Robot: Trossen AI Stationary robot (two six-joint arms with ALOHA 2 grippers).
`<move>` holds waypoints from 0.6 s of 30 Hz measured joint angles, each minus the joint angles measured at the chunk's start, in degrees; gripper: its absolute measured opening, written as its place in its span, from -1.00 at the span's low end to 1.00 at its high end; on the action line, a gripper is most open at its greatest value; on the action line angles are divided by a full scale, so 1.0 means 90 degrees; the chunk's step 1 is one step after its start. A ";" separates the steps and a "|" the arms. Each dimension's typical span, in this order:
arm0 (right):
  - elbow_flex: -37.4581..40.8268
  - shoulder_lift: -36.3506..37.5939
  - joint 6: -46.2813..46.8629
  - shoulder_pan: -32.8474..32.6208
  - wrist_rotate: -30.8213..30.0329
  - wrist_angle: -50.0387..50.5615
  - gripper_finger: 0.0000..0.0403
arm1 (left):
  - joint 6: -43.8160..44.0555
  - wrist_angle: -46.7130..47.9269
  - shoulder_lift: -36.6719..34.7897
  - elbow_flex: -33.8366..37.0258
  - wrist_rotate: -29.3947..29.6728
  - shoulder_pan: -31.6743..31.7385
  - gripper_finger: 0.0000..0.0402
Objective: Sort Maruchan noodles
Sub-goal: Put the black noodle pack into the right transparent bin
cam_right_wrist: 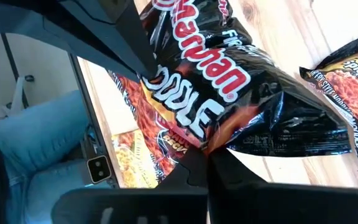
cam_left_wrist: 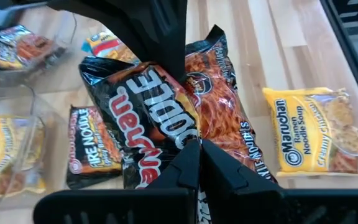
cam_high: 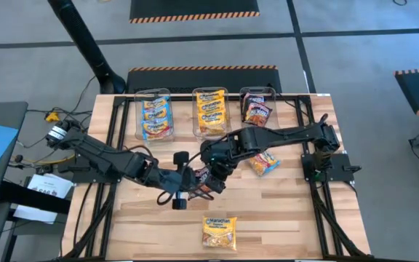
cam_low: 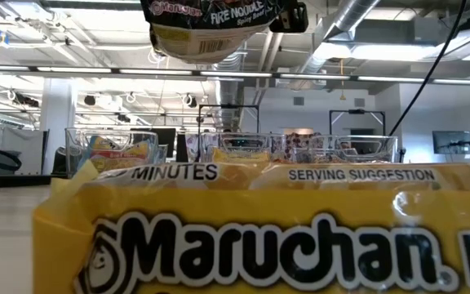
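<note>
I count three clear bins (cam_high: pixel 153 98) along the counter's (cam_high: pixel 282 211) 12 o'clock edge, one noodle kind in each (contents too stacked to count). Loose on the counter: one yellow packet (cam_high: pixel 219 232) at 6 o'clock, one pink-yellow packet (cam_high: pixel 265 163), and black-red packets (cam_left_wrist: pixel 148 118) at centre, at least two.

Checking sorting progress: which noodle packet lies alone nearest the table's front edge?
The yellow-orange packet, lying flat alone at the front edge; the other loose packets sit mid-table near the claws or in the bins.

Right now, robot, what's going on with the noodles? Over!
Left gripper and right gripper both shut on one black-red Maruchan packet, mid-table. Yellow packet loose at front. Three bins behind, part-filled.
</note>
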State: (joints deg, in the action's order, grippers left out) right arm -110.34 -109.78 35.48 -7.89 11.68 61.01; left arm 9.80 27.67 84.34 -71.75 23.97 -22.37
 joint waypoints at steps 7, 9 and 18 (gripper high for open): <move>0.0000 0.0000 -0.0021 -0.0008 0.0002 0.0010 -0.99 | 0.0165 0.0016 -0.0001 -0.0002 -0.1129 0.0256 -1.00; 0.0000 0.0000 -0.0021 -0.0008 0.0002 0.0009 -0.99 | 0.0173 0.0075 -0.0001 -0.0005 -0.1261 0.0317 -0.96; 0.0000 0.0003 -0.0103 -0.0069 -0.0005 0.0050 -0.99 | 0.0352 0.0187 -0.0003 -0.0005 -0.1164 0.0427 -0.57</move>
State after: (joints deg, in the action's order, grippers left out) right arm -110.34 -109.75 34.56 -8.52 11.63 61.46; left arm 12.96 29.35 84.31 -71.79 13.50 -18.52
